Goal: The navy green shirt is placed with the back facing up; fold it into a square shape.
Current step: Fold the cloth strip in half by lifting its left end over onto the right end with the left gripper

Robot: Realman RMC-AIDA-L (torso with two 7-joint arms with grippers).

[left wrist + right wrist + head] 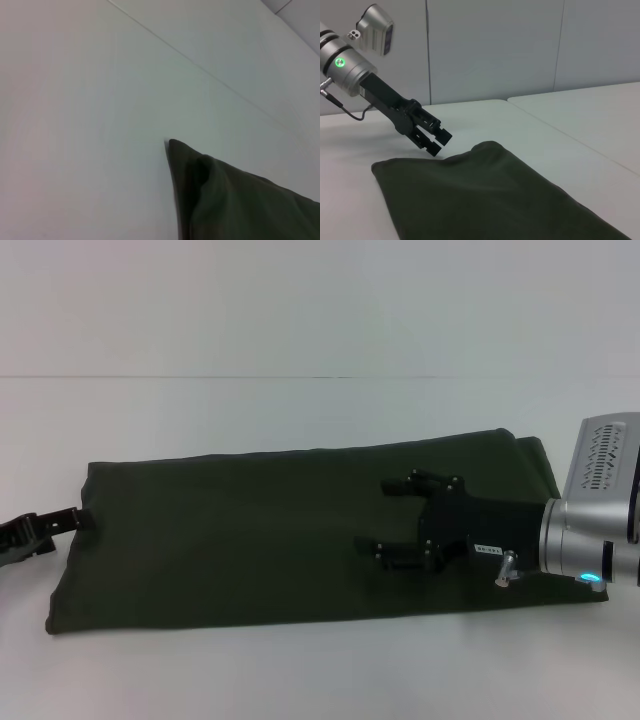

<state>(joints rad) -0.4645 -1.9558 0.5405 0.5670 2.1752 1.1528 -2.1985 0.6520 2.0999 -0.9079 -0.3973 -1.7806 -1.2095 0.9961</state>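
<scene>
The wide white table (300, 340) carries the large dark olive-green cloth shirt (250, 540), lying flat across its middle as a long band running left to right, sleeves already tucked out of sight. By my reckoning the lengthwise folds are done and the crosswise folding into a square is what remains. The right gripper (392, 522), black and two-fingered, hangs over the shirt's right part with its fingers spread and nothing between them. The left gripper (78, 518) sits at the shirt's far left corner, fingers wide open, not visibly pinching the cloth. There are no containers anywhere.
</scene>
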